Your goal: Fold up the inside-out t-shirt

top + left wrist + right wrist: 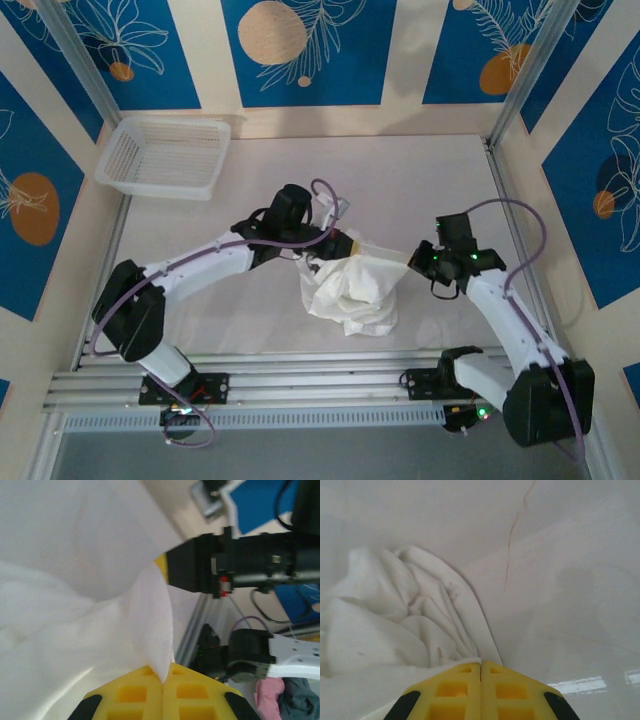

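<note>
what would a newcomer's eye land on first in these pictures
The crumpled white t-shirt in the middle of the table, bunched up and strung between the two arms. The left gripper and the right gripper are each shut on its cloth, one at either side. After that, the white mesh basket in the table's far left corner.

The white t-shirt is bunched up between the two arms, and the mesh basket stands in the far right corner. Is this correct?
Not quite: the mesh basket stands in the far left corner, as the top external view shows. The rest holds.
</note>
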